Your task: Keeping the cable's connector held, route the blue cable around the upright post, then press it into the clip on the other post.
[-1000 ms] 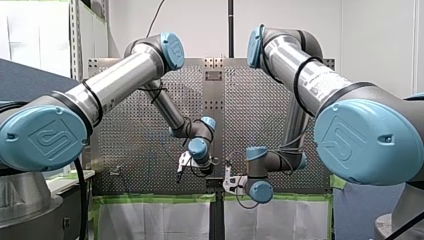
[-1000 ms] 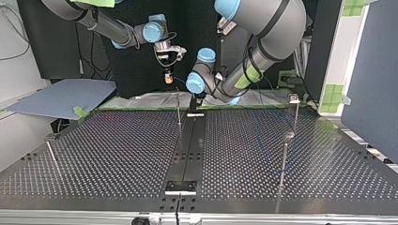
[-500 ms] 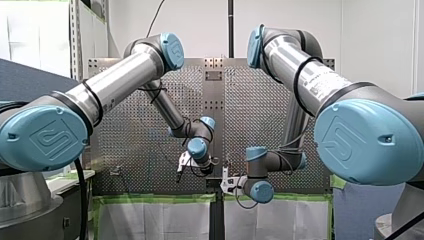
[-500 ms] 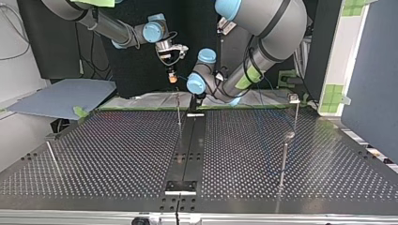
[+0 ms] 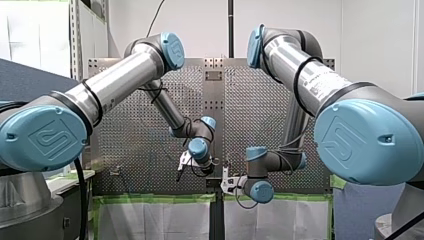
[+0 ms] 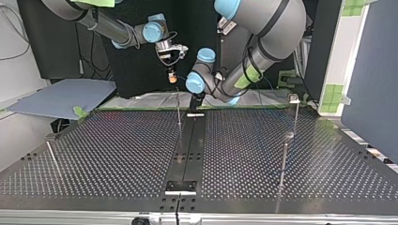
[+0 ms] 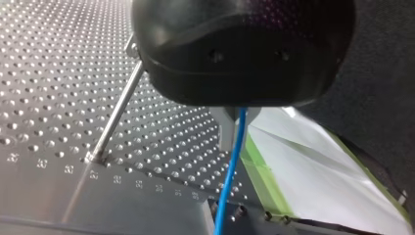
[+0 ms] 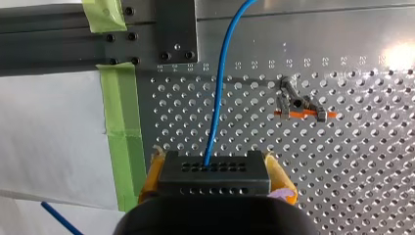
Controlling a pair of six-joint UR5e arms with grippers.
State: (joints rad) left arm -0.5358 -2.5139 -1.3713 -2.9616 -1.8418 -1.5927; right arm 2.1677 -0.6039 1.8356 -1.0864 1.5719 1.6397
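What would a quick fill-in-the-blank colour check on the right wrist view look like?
The cable leaving the connector is ____. The connector, clamped in my right gripper, is ____. The tape at the table's edge is ____. The clip ahead of the gripper has an ____ strip across it.
Missing words: blue, black, green, orange.

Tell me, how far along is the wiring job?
Done: my right tool grips the connector. In hand: the blue cable hangs from my left tool beside the post that bears the clip, not touching it. Left: pressing it into that clip, which holds no cable. Whether the routing is done, I cannot tell.
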